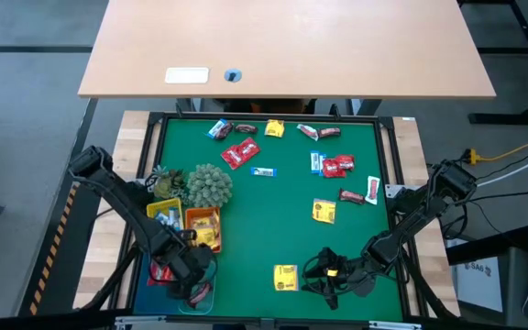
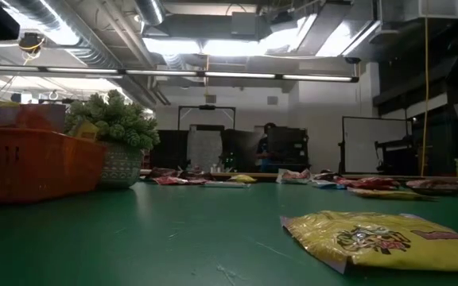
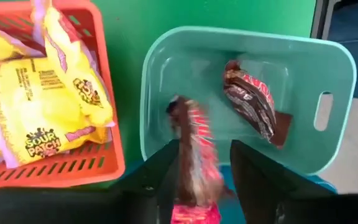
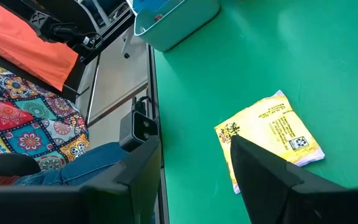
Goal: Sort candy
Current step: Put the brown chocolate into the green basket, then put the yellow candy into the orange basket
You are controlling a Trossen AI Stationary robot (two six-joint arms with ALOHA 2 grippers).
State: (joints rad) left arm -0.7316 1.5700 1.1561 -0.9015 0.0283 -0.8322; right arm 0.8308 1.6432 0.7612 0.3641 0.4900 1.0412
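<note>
Wrapped candy (image 1: 326, 165) scattered across the mat's far half, yellow packet (image 1: 285, 277) lying near front

Looked level across a green worktop (image 2: 173, 230) toward a dim room under bright ceiling lights (image 2: 237, 44). Found at five o'clock, nearest the lens, a crinkled yellow candy packet (image 2: 384, 238) lying flat. Saw at nine o'clock an orange slotted tray (image 2: 34, 163), with a yellow packet (image 2: 6, 113) showing above its rim. Noted just beside the tray, toward ten o'clock, a grey-green spiky plant ball (image 2: 116, 119) sitting in a pale patterned pot (image 2: 122, 165). Made out along the far edge, from centre to three o'clock, a scattered row of red, yellow and blue-white sweets (image 2: 308, 179), too small to tell apart. Glimpsed a person (image 2: 267, 147) near centre, well beyond the worktop.
</note>
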